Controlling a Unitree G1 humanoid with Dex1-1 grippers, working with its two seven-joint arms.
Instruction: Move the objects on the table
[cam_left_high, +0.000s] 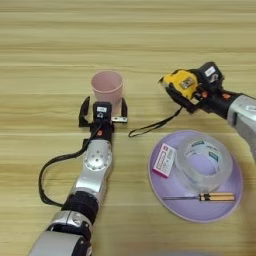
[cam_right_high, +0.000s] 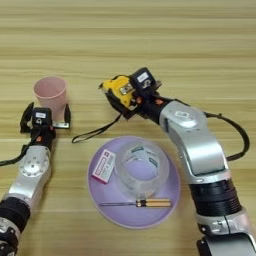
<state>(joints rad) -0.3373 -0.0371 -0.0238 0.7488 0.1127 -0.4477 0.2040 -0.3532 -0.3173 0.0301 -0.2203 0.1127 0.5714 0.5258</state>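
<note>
A pale pink cup (cam_left_high: 107, 86) stands upright on the wooden table (cam_left_high: 50, 40). My left gripper (cam_left_high: 103, 106) is open right in front of it, one black finger on each side of the cup's base. My right gripper (cam_left_high: 189, 94) is shut on the yellow-and-black tape measure (cam_left_high: 180, 82) at the right. Its black strap (cam_left_high: 152, 127) trails down-left onto the table. The clear tape roll (cam_left_high: 203, 162) lies on a purple plate (cam_left_high: 175, 207) near the front.
The plate also holds a pink-and-white card (cam_left_high: 164, 160) at its left and a small screwdriver (cam_left_high: 205, 197) at its front. A black cable (cam_left_high: 45, 175) loops beside my left arm. The plate lies just in front of the strap.
</note>
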